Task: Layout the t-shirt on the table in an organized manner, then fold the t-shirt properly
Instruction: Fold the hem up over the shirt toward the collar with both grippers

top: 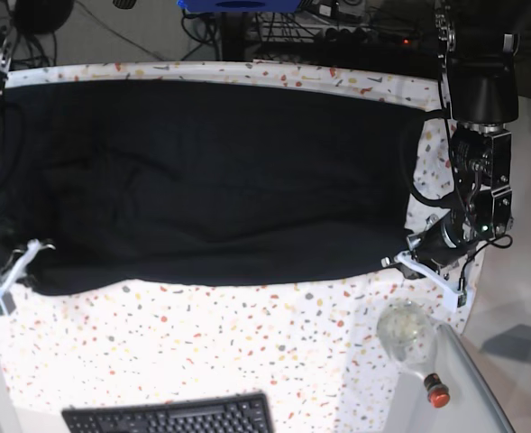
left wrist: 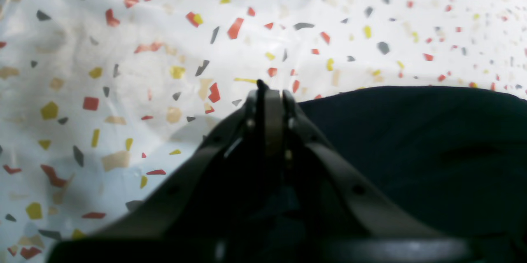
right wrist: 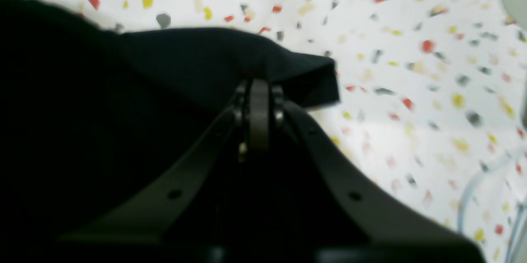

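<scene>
The table (top: 247, 352), white cloth w/ red, yellow & grey flecks, fills most of the base view; the t-shirt (top: 211, 180) lies spread flat across its far half, one wide black sheet reaching nearly from edge to edge, near hem running a bit wavy.

Left gripper (left wrist: 269, 92): fingers (left wrist: 272, 106) pressed together, jaws shut, tips right at the shirt's edge w/ a sliver of dark cloth poking out between them; looks like a pinch on the hem; in the base view it sits at the shirt's near corner on that view's right.

Right gripper (right wrist: 259, 86): jaws closed too; a lifted fold of the black fabric is caught at the tips, corner of it flapping out to one side; in the base view it's at the opposite near corner.

Count: 1 shirt, 2 arms, 1 black keyboard (top: 170, 418) at the near edge, 1 clear glass bottle with a red cap near the left gripper.

Bkgd: cables & dark gear behind the table, a blue item at top centre.
</scene>
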